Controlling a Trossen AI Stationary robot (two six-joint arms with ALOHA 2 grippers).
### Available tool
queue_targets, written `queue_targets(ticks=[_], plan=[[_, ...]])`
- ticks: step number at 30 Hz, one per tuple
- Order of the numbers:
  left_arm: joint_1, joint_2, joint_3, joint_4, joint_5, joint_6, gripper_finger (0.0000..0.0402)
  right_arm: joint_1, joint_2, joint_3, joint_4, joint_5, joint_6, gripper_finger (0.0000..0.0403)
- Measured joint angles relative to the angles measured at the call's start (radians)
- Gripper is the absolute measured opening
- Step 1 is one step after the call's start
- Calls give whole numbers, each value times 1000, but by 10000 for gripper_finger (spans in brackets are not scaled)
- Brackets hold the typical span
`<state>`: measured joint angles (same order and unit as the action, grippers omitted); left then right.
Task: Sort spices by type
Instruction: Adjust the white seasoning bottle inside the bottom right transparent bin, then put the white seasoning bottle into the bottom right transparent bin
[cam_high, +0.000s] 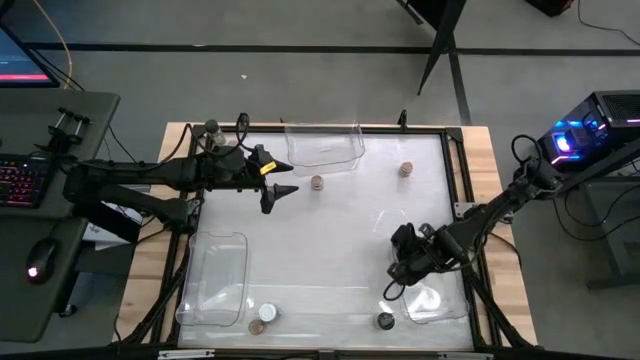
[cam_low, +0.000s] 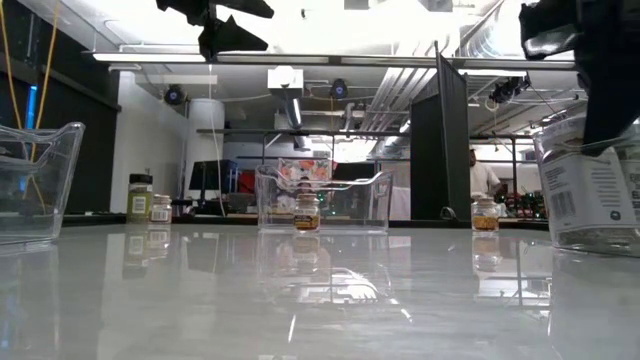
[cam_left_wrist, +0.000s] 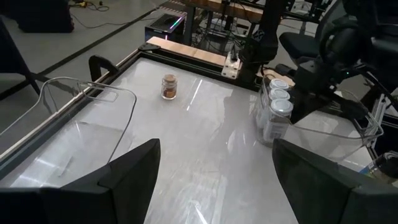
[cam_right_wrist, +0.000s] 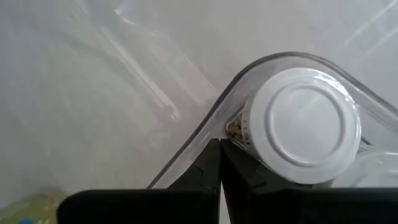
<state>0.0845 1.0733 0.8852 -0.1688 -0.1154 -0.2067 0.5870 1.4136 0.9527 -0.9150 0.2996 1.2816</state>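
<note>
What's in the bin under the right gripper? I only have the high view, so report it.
Observer: The left wrist view shows three white-lidded jars standing in a row in that bin.
Operator: Give me the right gripper's state.
Observer: The right gripper is shut and holds nothing. Its tips are at the bin's corner, next to a white lid.
Operator: Now tell me what the left gripper faces.
Observer: The left gripper is open and empty above the table. A lone jar with brown contents stands ahead of it.
</note>
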Motion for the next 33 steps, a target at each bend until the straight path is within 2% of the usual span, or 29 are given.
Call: queue_targets(ticks=[8,14,19,22,24,30,33], plan=[[0,0,0,0,0,0,294,-32,0,0,-1,39,0,0],[0,0,0,-2,0,1,294,-37,0,4,-4,24,-37,0],[0,0,0,-24,0,1,294,-37,-1,91,-49,-58,-159,0],[0,0,0,-32,0,3,294,-37,-1,185,-130,-62,-233,0],[0,0,0,-32,0,11,294,-37,-1,254,-199,-29,-263,0],[0,0,0,-60,0,17,294,-64,-2,399,-314,164,-302,0],[0,-1,0,-74,0,17,294,-96,-2,421,-317,184,-343,0]])
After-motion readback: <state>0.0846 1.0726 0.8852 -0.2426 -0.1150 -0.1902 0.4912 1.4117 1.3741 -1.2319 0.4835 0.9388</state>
